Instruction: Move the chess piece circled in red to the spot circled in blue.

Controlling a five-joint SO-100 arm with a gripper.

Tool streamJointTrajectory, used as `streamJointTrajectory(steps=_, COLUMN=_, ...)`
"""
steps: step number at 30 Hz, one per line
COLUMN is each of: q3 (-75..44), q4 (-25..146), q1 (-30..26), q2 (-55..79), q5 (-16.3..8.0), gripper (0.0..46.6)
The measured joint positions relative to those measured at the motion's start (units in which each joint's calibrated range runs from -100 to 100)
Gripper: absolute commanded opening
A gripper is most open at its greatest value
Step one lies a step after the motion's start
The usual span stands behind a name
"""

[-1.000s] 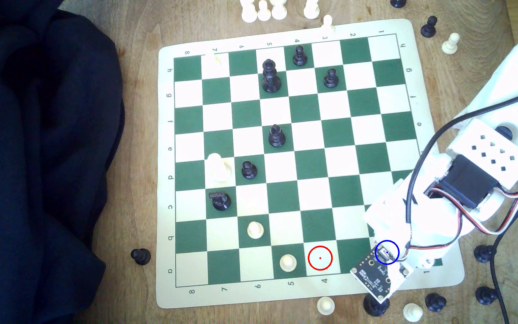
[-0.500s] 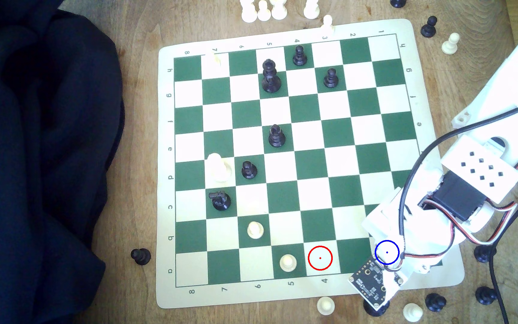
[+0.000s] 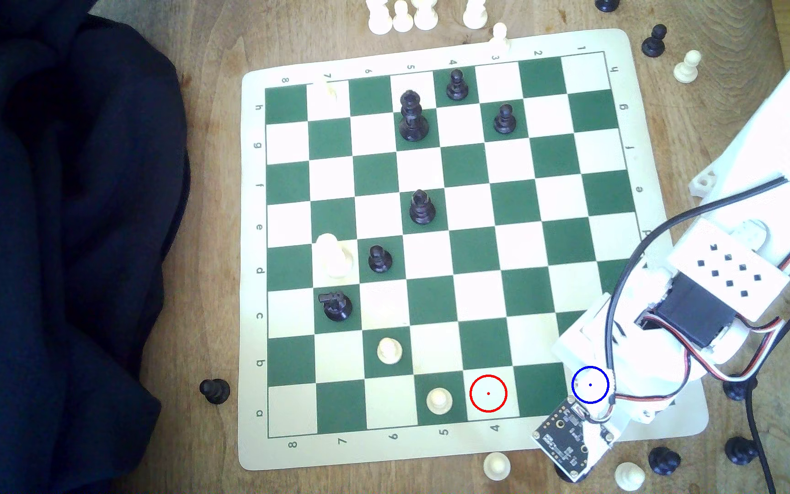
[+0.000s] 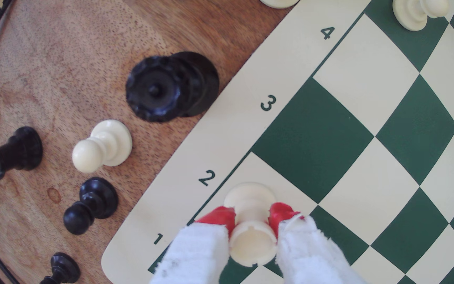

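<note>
The red-tipped, white-padded fingers (image 4: 280,215) are closed on the neck of the small cream-white plastic chess piece (image 4: 250,210). Its round base sits over the white corner-row square beside the printed "2", the blue-ringed spot (image 3: 590,384). A black crowned piece (image 4: 165,87) stands on the wooden worktop (image 4: 56,68).

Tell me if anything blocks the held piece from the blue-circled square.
Nothing visible does. The gripper holds the white piece at that white square, beside the 2, and the square around it is bare.
</note>
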Motion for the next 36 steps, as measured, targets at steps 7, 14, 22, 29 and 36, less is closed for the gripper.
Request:
streamJointTrajectory(steps=7, q3=0.36, q4=0.00, q1=0.07, q2=0.08, q5=0.49, gripper=20.0)
streamJointTrajectory(steps=14, q3=0.36, q4=1.67, q1=3.54, q2=-1.76, q5=1.76, gripper=25.2)
streamJointTrajectory(steps=22, q3=1.81, q4=14.90, q1=5.53, q2=-19.94, q5=1.81, gripper=14.8)
streamJointTrajectory(steps=29, q3=8.68, q4=22.87, q1=13.13, q2=-41.56, q5=0.34, gripper=10.1)
streamJointTrajectory(steps=36, q3=16.27, q4=21.75, q1=24.04, q2=-61.00, q5=0.49, gripper=2.4)
